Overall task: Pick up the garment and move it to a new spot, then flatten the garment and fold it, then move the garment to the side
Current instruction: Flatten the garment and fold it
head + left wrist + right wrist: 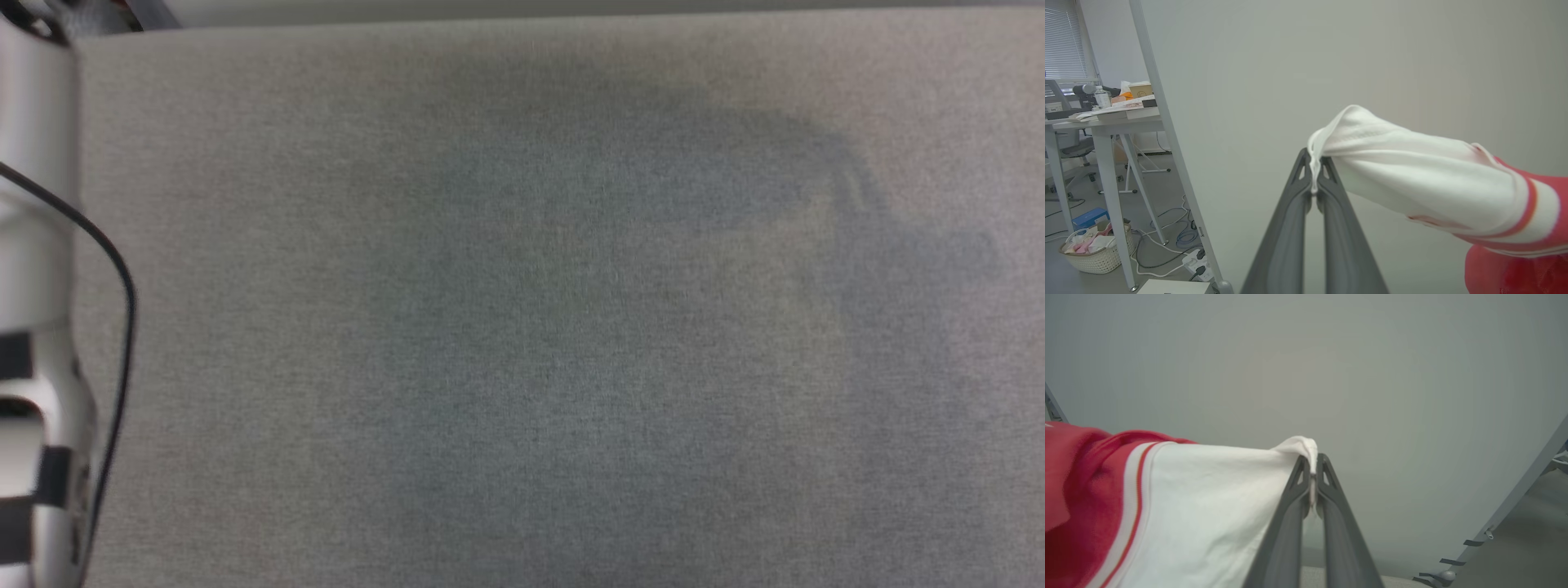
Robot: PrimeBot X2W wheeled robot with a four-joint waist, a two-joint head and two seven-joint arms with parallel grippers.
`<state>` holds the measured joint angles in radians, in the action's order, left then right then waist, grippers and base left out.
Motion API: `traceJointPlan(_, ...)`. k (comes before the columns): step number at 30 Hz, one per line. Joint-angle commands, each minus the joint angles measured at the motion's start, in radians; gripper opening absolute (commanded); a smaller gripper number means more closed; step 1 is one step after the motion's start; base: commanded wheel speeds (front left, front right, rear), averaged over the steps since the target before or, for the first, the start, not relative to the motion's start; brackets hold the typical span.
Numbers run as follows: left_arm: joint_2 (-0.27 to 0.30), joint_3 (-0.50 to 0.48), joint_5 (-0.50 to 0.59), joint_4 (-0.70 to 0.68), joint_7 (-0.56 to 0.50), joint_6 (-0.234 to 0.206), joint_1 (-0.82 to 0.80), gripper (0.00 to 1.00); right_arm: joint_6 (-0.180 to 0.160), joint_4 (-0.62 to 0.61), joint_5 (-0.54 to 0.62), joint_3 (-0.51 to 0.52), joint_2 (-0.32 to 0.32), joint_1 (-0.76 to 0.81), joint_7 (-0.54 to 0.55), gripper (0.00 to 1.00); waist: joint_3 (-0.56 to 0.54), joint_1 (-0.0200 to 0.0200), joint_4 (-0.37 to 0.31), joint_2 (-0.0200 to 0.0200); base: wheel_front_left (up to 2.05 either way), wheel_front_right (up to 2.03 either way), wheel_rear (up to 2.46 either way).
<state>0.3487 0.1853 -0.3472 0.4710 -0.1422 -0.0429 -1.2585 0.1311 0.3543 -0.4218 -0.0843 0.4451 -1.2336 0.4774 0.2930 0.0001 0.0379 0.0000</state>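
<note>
L gripper (pixel 1314 179) clamped tight on a white sleeve edge of the garment (pixel 1433 188). Cloth runs to 3-4 o'clock in L wrist view, red body at 5. R gripper (pixel 1312 475) pinched shut on a white sleeve hem, cloth trailing to 8-9. Plain wall behind both. Head view: wide grey tabletop (pixel 522 343), far edge at 12, L forearm (pixel 37 310) at 9. Desk (pixel 1106 122) & basket (pixel 1096 253) at 8-9 in L wrist view, well apart from grip.

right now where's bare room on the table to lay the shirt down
The grey table is bare from its far edge down the middle and across to the right. Crowded at the left edge: forearm and cable. The shirt is pinched in left claw and right claw.
</note>
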Motion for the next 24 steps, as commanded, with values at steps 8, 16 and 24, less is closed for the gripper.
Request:
traceJointPlan(8,0.051,-0.027,0.047,0.119,0.137,-0.021,-0.255,0.0,0.0,0.224,0.046,-0.047,-0.079,-0.334,-0.165,0.0,0.265,-0.0001,-0.038,0.0,0.0,0.0,0.0)
traceJointPlan(16,0.014,-0.033,0.014,0.232,0.145,-0.027,-0.285,0.0,0.0,0.445,0.036,-0.077,-0.141,-0.447,-0.186,0.0,0.396,-0.0001,-0.025,0.0,0.0,0.0,0.0)
traceJointPlan(24,-0.041,-0.011,-0.029,0.363,0.111,0.012,-0.197,0.0,0.0,0.585,-0.031,-0.157,-0.173,-0.378,-0.13,0.0,0.436,-0.0001,-0.019,0.0,0.0,0.0,0.0)
